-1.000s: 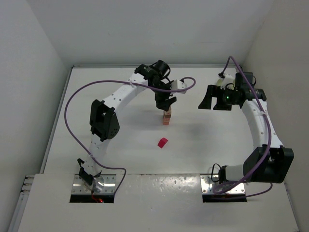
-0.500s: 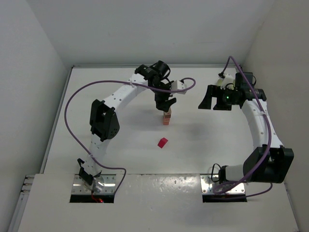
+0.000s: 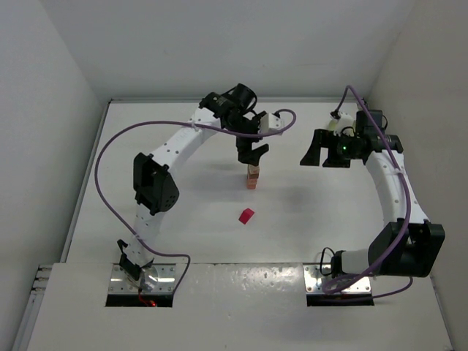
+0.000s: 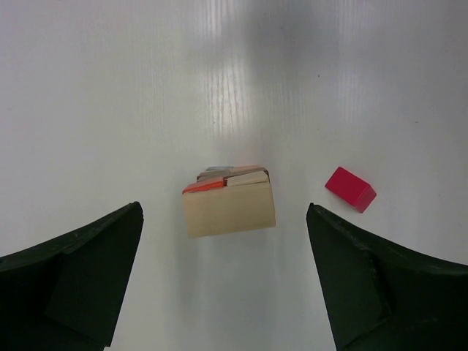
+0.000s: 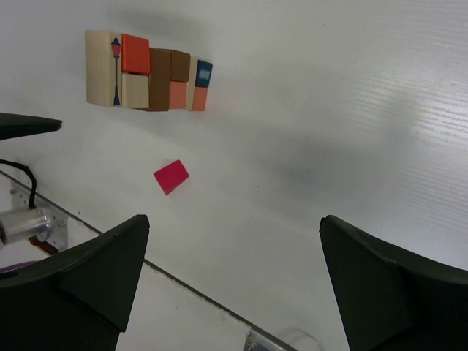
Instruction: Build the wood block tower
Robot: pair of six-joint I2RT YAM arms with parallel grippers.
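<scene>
The tower (image 3: 252, 177) stands mid-table, a narrow column of pale, orange and brown cubes. From above, in the left wrist view, its pale top block (image 4: 229, 207) shows between the jaws. In the right wrist view the tower (image 5: 146, 70) shows from the side. A loose red block (image 3: 246, 216) lies in front of the tower, and it also shows in both wrist views (image 4: 350, 189) (image 5: 171, 176). My left gripper (image 3: 252, 154) hangs open and empty just above the tower's top. My right gripper (image 3: 314, 149) is open and empty, held high at the right.
White walls enclose the white table (image 3: 183, 205) on the left, back and right. The arm bases sit on metal plates (image 3: 142, 281) at the near edge. A purple cable (image 3: 281, 126) loops off the left arm beside the tower.
My left gripper has risen slightly off the tower's top and the left arm has shifted a little. The tower, the red block and the right arm have not moved.
</scene>
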